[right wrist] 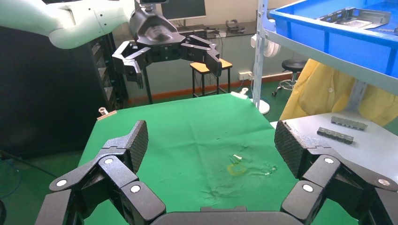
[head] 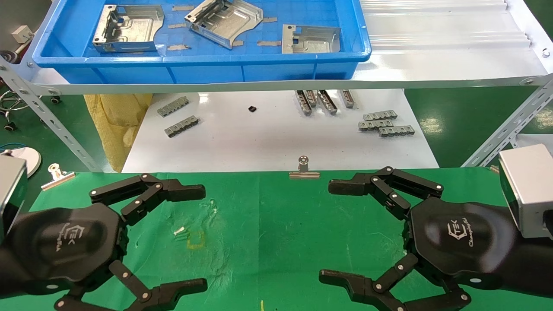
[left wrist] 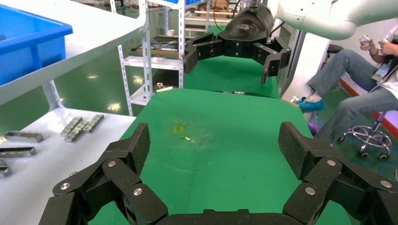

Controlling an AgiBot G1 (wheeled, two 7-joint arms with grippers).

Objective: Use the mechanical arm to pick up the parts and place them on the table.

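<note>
Three silvery stamped metal parts lie in the blue tray (head: 203, 71) on the white shelf: one at the left (head: 127, 28), one tilted in the middle (head: 224, 21), one at the right (head: 309, 39). My left gripper (head: 196, 237) is open and empty, high over the green table (head: 268, 229) at its left side. My right gripper (head: 330, 231) is open and empty over the table's right side. In the left wrist view my own fingers (left wrist: 136, 147) frame bare green cloth; the right gripper (left wrist: 232, 51) shows far off. The right wrist view shows the left gripper (right wrist: 176, 63) far off.
Small grey slotted bars (head: 386, 123) lie in groups on the white board (head: 276, 138) under the shelf. A binder clip (head: 304, 169) holds the cloth's far edge, another (head: 57, 175) sits at the far left corner. A yellow mark (head: 195, 238) is on the cloth.
</note>
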